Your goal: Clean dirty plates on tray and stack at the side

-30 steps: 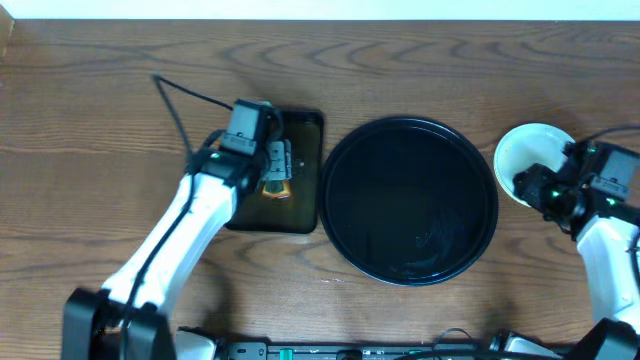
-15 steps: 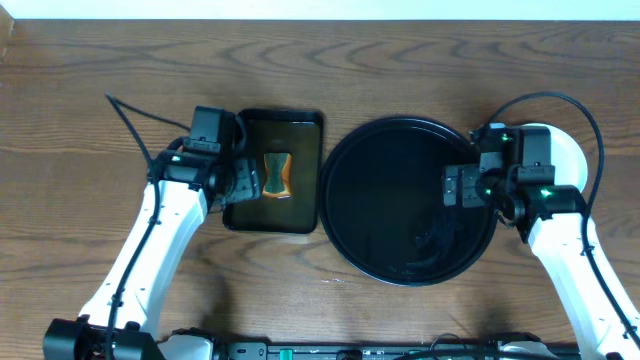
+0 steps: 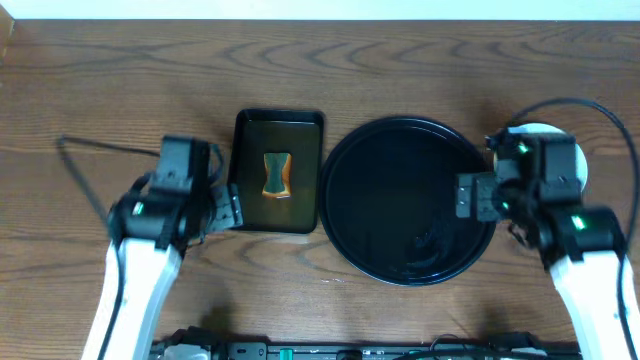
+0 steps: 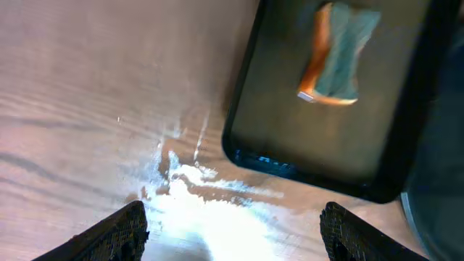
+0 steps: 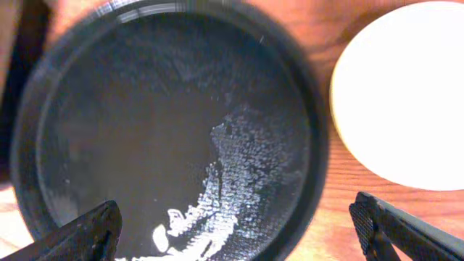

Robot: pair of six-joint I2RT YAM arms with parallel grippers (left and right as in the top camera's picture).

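Note:
The large round black tray (image 3: 345, 150) sits mid-table with no plate on it; wet streaks show on its floor in the right wrist view (image 5: 145, 109). A pale yellow plate (image 5: 413, 94) lies on the wood just right of the tray. In the overhead view this plate (image 3: 541, 131) is mostly hidden under my right arm, and I cannot tell how many plates lie there. My right gripper (image 3: 468, 195) (image 5: 239, 232) is open and empty over the tray's right rim. My left gripper (image 3: 232, 207) (image 4: 232, 239) is open and empty above the wood, at the sponge tray's front-left corner.
A small rectangular black tray (image 3: 245, 125) (image 4: 246, 145) holds an orange and grey-green sponge (image 3: 277, 175) (image 4: 337, 54), left of the round tray. A black cable (image 3: 90, 150) runs along my left arm. The table's back edge runs along the top.
My left gripper has let go of the sponge and pulled back to the front left. My right gripper has swung from the plate at the right to above the round tray's right rim.

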